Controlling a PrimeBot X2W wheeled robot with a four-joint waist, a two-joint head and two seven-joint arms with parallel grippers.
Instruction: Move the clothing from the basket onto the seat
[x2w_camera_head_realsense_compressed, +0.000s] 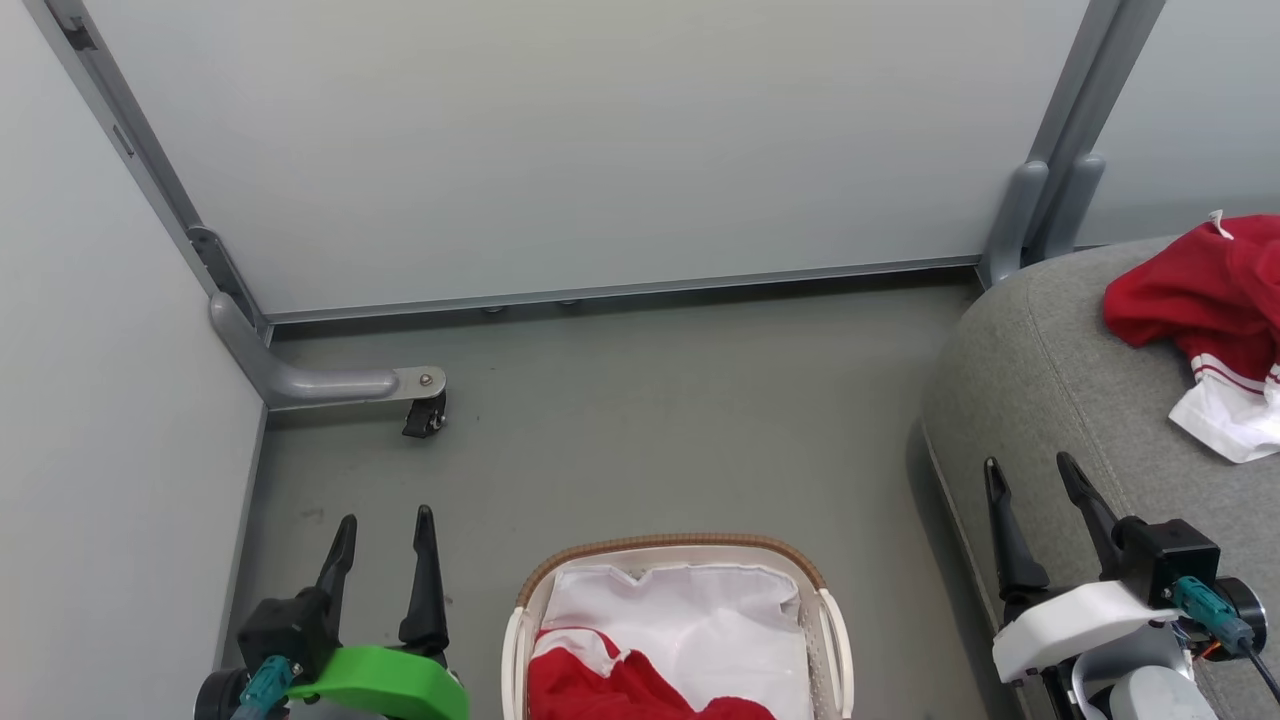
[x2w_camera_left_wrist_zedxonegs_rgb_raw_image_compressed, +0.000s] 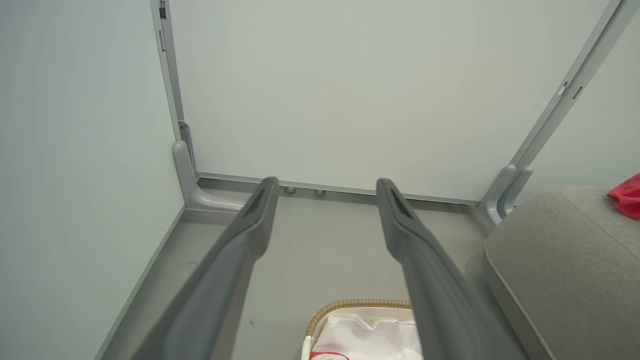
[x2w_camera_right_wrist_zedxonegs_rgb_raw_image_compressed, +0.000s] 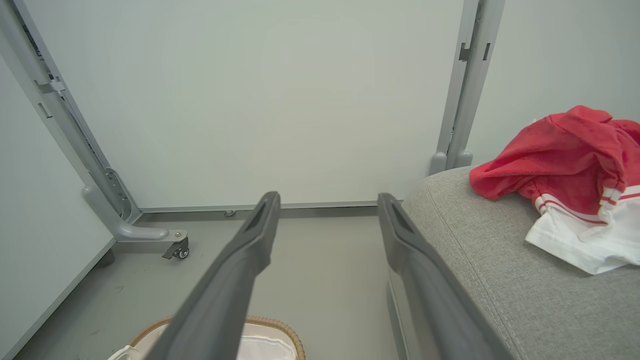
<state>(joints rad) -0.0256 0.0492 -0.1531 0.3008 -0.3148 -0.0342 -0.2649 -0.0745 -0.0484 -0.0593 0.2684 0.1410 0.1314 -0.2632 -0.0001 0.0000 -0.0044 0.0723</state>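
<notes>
Two pieces of clothing show in the head view. One red garment (x2w_camera_head_realsense_compressed: 1190, 290), with a white striped hem, lies crumpled on the grey seat (x2w_camera_head_realsense_compressed: 1050, 380) at the right. The other red garment (x2w_camera_head_realsense_compressed: 620, 690) sits low in the basket (x2w_camera_head_realsense_compressed: 680, 545), on its white lining (x2w_camera_head_realsense_compressed: 700, 620), at the bottom middle of the view. The left gripper (x2w_camera_head_realsense_compressed: 385, 520) hangs over the floor (x2w_camera_head_realsense_compressed: 650, 420) just left of the basket, jaws apart and holding nothing. The right gripper (x2w_camera_head_realsense_compressed: 1030, 462) is at the near edge of the seat, also spread wide and empty.

From the left wrist view, the left gripper (x2w_camera_left_wrist_zedxonegs_rgb_raw_image_compressed: 327, 182) points at the pale wall panel (x2w_camera_left_wrist_zedxonegs_rgb_raw_image_compressed: 325, 90), its fingers well apart with nothing between them. The basket (x2w_camera_left_wrist_zedxonegs_rgb_raw_image_compressed: 360, 303) rim peeks in below, with a sliver of the other red garment (x2w_camera_left_wrist_zedxonegs_rgb_raw_image_compressed: 327, 356) at the bottom edge. The seat (x2w_camera_left_wrist_zedxonegs_rgb_raw_image_compressed: 560, 260) sits at the right, with a corner of the red garment (x2w_camera_left_wrist_zedxonegs_rgb_raw_image_compressed: 627, 197) on it.

From the right wrist view, the right gripper (x2w_camera_right_wrist_zedxonegs_rgb_raw_image_compressed: 325, 197) is likewise open and bare. The red garment (x2w_camera_right_wrist_zedxonegs_rgb_raw_image_compressed: 560, 155) rests on the seat (x2w_camera_right_wrist_zedxonegs_rgb_raw_image_compressed: 480, 260) to the right, and the basket (x2w_camera_right_wrist_zedxonegs_rgb_raw_image_compressed: 280, 327) rim shows below.

The task looks about half done: one piece is across and one is left to lift out. Whether more clothing lies under it cannot be told.
</notes>
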